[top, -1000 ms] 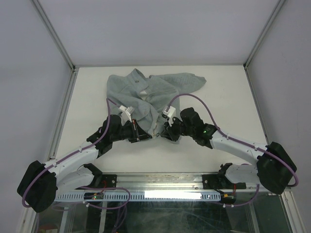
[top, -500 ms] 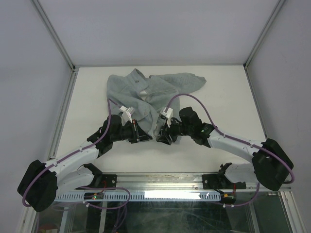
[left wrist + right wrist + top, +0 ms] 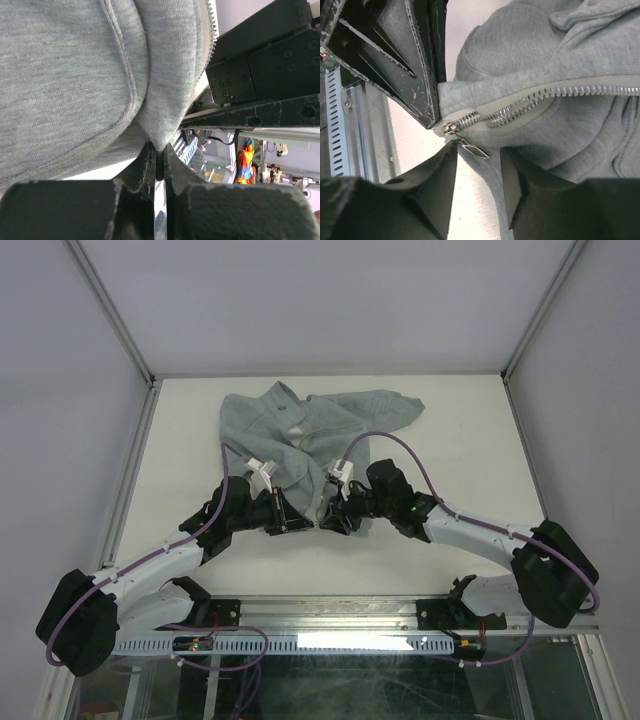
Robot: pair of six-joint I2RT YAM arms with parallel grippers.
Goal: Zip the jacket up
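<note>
Top external: jacket (image 3: 300, 430) on white table (image 3: 462, 472), grey walls (image 3: 300, 300)

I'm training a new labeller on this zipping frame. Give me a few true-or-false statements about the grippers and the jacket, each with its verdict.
1. The left gripper is shut on a fold of the jacket. True.
2. The right gripper has the zipper pull pinched tight. False: its jaws stand apart, and the pull hangs in the gap between them.
3. The zipper slider sits at the far edge of the jacket, away from both arms. False: it is at the near edge, right by the two grippers.
4. The jacket lies on the table. True.
</note>
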